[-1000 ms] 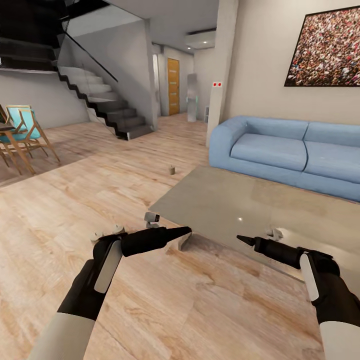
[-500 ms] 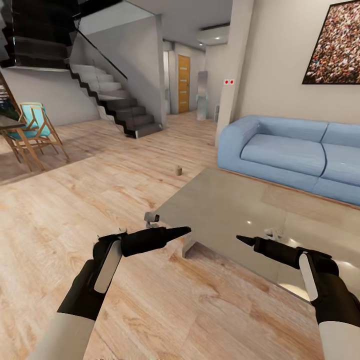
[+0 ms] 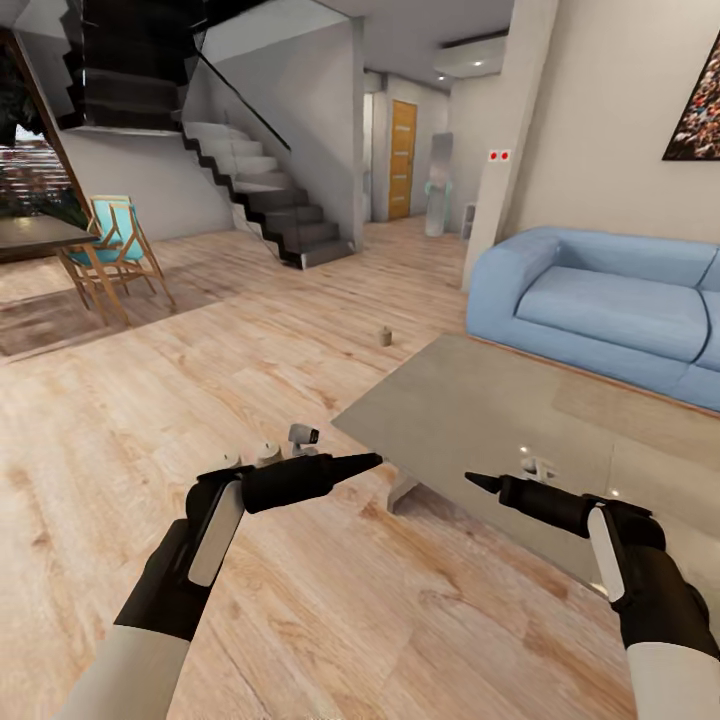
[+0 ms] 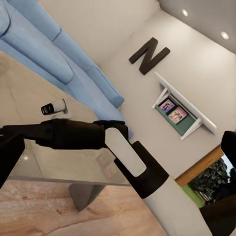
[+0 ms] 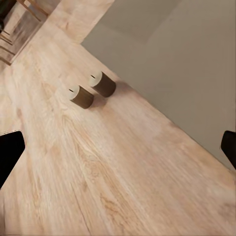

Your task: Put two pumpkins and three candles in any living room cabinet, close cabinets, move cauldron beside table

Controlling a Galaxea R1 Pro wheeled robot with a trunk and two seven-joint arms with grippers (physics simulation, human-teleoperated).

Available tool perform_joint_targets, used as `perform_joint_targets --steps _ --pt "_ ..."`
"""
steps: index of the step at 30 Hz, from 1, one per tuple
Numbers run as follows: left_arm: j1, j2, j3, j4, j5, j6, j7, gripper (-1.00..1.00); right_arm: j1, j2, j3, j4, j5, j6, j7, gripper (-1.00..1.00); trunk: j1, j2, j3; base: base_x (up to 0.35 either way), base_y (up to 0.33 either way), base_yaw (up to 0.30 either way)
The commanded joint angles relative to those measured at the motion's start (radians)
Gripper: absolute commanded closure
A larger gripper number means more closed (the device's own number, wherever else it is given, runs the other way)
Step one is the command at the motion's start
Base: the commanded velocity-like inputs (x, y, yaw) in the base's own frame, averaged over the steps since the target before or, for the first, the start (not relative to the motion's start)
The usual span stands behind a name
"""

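2 candles (image 3: pixel 248 456) stand on the wood floor just beyond the left gripper (image 3: pixel 372 460), a 3rd (image 3: pixel 385 336) well ahead; left jaw state cannot be told, right gripper (image 3: pixel 472 481) parted and empty; judged best: halt the base, lower squarely over 1 candle.

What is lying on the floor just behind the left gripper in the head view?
Two candles stand on the wooden floor beside the table; the left gripper and its arm cover their lower parts.

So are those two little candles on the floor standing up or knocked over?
Standing up. Both candles sit on the wooden floor with flat round tops facing up.
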Motion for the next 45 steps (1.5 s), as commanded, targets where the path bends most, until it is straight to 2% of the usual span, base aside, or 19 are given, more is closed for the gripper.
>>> perform_joint_targets --steps 1,17,25,45 --pt "0.0 0.0 0.0 0.0 0.0 0.0 0.0 -1.0 0.0 0.001 0.0 0.0 0.002 0.0 0.0 -1.0 0.0 0.0 -0.001 0.0 0.0 0.203" --pt "0.0 0.001 0.0 -0.001 0.001 0.0 0.0 -1.0 0.0 0.004 0.002 0.0 0.008 0.0 0.0 -1.0 0.0 0.0 -0.021 0.0 0.0 0.203" --pt "0.0 0.001 0.001 0.0 0.001 -0.001 0.0 -1.0 0.0 0.008 0.002 0.0 0.029 0.0 0.0 -1.0 0.0 0.0 -0.03 0.0 0.0 0.202" --pt "0.0 0.001 0.0 0.0 0.0 -0.001 0.0 -1.0 0.0 0.012 0.002 -0.001 0.032 0.0 0.0 -1.0 0.0 0.0 -0.054 0.0 0.0 0.203"
